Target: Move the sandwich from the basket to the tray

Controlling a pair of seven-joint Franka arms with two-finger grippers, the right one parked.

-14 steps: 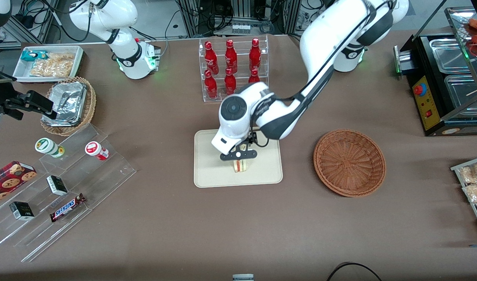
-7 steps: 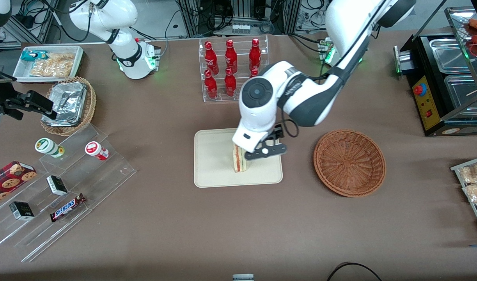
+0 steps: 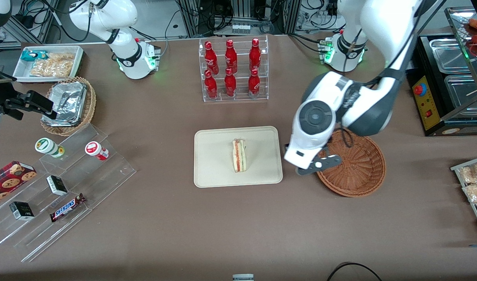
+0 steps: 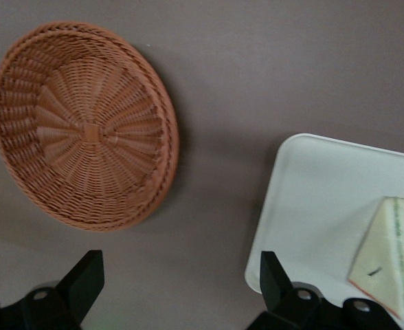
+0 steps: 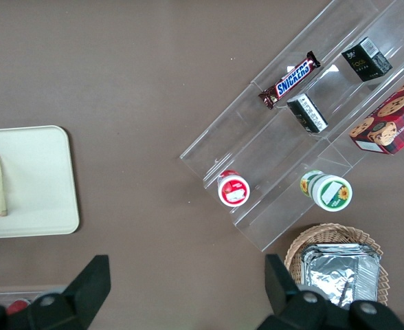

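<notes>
Sandwich [image 3: 239,155] sits on its edge on the tray [image 3: 215,171], red and green stripes showing.
Gripper [image 4: 181,289] wide open, empty, between tray and basket [image 3: 355,168]; brown tabletop [image 3: 238,226].

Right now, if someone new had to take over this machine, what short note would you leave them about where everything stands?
Tool: open and holding nothing, hanging above the edge of the basket, on the side next to the tray.
Sandwich: on the tray, near its middle, cut edge with the red and green layers showing, with nothing touching it.
Basket: empty, on the table beside the tray toward the working arm's end.
Done: the sandwich is out of the basket and set on the tray.
Left: apparently nothing but parking the arm; perhaps check that the sandwich sits steadily.
</notes>
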